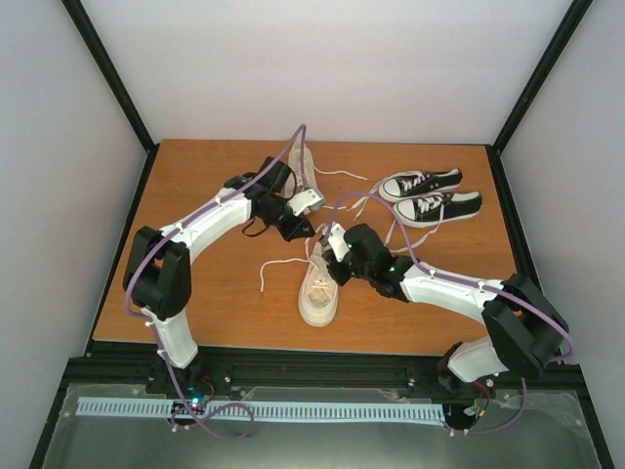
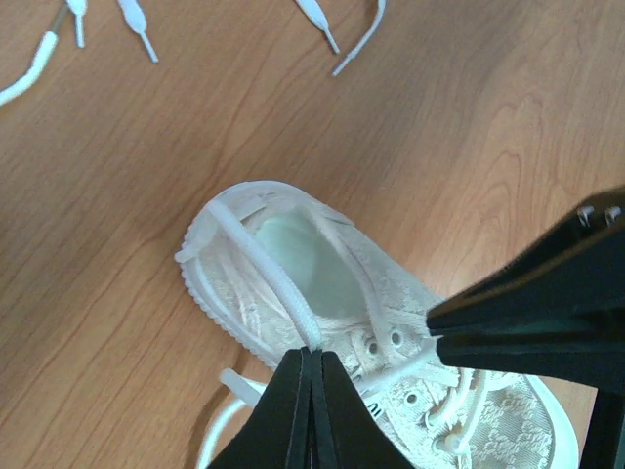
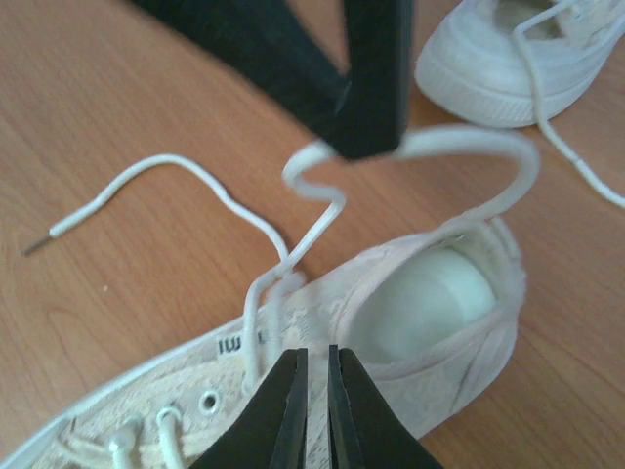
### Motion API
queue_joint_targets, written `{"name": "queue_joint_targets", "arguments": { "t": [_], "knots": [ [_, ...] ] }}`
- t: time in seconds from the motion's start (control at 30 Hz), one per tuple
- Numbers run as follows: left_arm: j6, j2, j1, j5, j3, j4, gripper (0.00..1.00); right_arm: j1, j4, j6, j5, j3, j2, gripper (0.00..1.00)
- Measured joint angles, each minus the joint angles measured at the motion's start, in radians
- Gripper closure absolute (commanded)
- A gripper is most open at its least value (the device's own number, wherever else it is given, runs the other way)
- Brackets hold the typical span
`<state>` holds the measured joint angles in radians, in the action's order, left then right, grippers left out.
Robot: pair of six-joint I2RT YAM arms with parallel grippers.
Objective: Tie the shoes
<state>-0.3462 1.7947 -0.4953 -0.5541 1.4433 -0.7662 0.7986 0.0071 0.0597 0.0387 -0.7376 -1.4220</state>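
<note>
The near cream shoe (image 1: 318,293) lies at the table's middle, toe toward me. My left gripper (image 1: 311,231) hangs over its heel, shut on a white lace (image 2: 264,269) that crosses the shoe opening (image 2: 303,249). In the right wrist view that lace (image 3: 469,147) arcs from the left gripper (image 3: 369,137) to the heel. My right gripper (image 3: 316,354) hovers over the shoe's collar, shut to a thin slit with nothing seen in it. A lace strand (image 3: 252,327) runs just left of its tips. The other cream shoe (image 1: 304,166) lies behind the left arm, partly hidden.
A pair of small black sneakers (image 1: 430,195) stands at the back right. A loose lace end (image 1: 276,266) trails on the wood left of the near shoe. More lace ends (image 2: 332,29) lie beyond its heel. Black frame posts stand at the back corners.
</note>
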Motion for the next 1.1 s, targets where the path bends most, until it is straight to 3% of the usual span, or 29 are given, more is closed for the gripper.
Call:
{"name": "queue_joint_targets", "arguments": {
  "t": [0.23, 0.6, 0.97, 1.1],
  "knots": [
    [-0.023, 0.005, -0.009, -0.001, -0.006, -0.002, 0.99, -0.024, 0.052, -0.005, 0.029, -0.006, -0.024, 0.9],
    [-0.075, 0.009, -0.009, 0.011, -0.024, -0.021, 0.99, -0.024, 0.027, 0.027, 0.113, -0.022, -0.031, 0.7],
    [-0.12, 0.009, -0.006, 0.016, -0.048, -0.047, 0.99, -0.024, -0.018, 0.055, 0.105, -0.071, -0.103, 0.7],
    [-0.126, 0.009, -0.005, 0.019, -0.048, -0.051, 0.99, -0.024, -0.027, 0.059, 0.106, -0.072, -0.104, 0.82]
  ]
}}
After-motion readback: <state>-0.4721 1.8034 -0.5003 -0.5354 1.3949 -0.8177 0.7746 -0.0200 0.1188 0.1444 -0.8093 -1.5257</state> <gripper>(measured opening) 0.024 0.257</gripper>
